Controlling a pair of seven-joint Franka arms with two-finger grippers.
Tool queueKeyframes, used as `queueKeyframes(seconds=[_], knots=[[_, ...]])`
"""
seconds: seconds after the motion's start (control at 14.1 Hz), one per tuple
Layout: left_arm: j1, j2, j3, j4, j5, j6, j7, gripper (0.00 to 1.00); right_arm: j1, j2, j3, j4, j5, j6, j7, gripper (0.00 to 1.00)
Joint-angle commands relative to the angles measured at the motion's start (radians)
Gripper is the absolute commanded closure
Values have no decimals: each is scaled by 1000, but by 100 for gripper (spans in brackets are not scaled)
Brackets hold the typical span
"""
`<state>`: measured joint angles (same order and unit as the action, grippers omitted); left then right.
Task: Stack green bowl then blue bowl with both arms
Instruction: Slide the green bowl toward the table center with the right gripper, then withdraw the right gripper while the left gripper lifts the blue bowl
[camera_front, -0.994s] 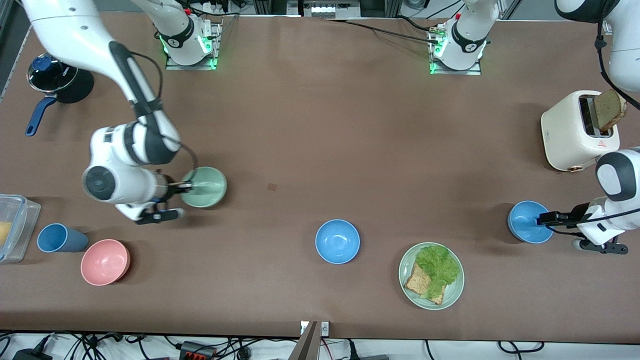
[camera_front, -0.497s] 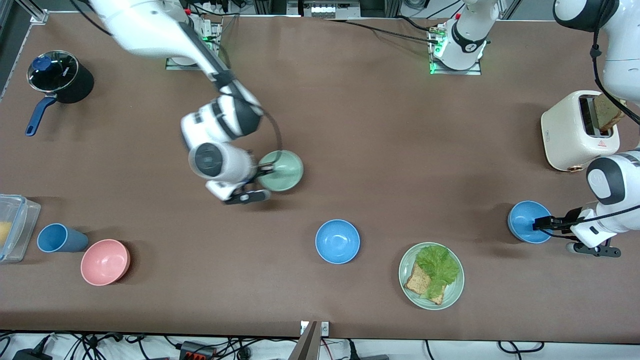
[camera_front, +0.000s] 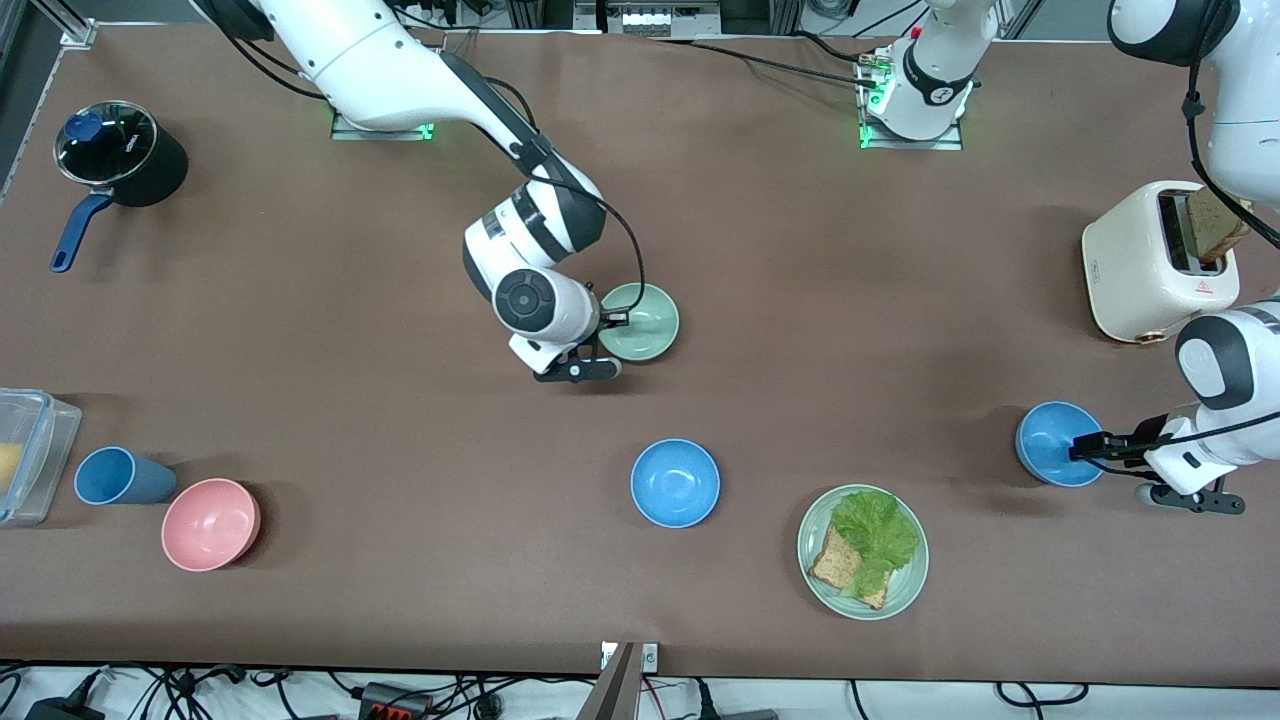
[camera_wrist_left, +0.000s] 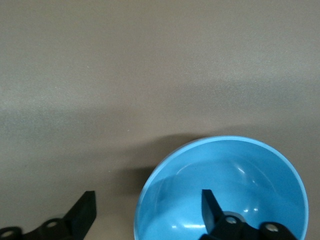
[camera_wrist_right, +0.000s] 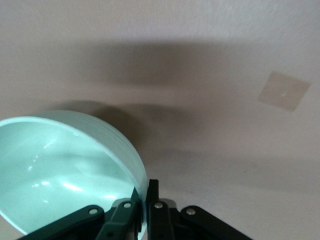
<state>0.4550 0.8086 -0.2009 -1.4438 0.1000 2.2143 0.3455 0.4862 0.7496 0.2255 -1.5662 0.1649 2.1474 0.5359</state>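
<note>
My right gripper (camera_front: 612, 322) is shut on the rim of the green bowl (camera_front: 645, 322), holding it a little above the middle of the table. In the right wrist view the fingers (camera_wrist_right: 154, 192) pinch the green bowl's (camera_wrist_right: 60, 170) wall. A blue bowl (camera_front: 1048, 440) sits at the left arm's end of the table. My left gripper (camera_front: 1085, 447) stands open across its rim. In the left wrist view one finger (camera_wrist_left: 212, 207) is inside the blue bowl (camera_wrist_left: 240, 180) and the other (camera_wrist_left: 85, 210) is outside. A second blue bowl (camera_front: 675, 483) sits nearer the front camera than the green bowl.
A pale-green plate (camera_front: 908, 585) with toast and lettuce lies between the two blue bowls, nearer the camera. A cream toaster (camera_front: 1130, 265) holds toast at the left arm's end. A pink bowl (camera_front: 210, 523), blue cup (camera_front: 115, 475), clear container (camera_front: 25, 450) and black pot (camera_front: 120, 155) are at the right arm's end.
The right arm has carried the green bowl from its own end of the table to the middle. The left gripper has stayed at the blue bowl's rim.
</note>
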Motion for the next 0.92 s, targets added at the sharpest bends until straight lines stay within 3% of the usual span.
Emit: queueKeyframes(seconds=[0.0,0.07,0.14,0.36,0.57,0.85], knots=[[5,12,-6,29,18,-4,16,39,29,0,-8,9,18,0,58,85],[7,11,-6,29,20,-4,20,46,23,-1,-8,15,19,0,97,25],[5,11,-6,29,21,-4,15,51,20,-12,-8,21,4,-1,130,0],[-2,9,-6,29,35,-5,20,78,-14,-117,-18,70,-1,-91,122,0],[10,3,-18,31,72,-7,38,99,-127,-234,-25,100,-13,-173,98,0],[14,-8,-25,29,43,-21,85,99,-289,-344,-25,109,-103,-266,-11,0]])
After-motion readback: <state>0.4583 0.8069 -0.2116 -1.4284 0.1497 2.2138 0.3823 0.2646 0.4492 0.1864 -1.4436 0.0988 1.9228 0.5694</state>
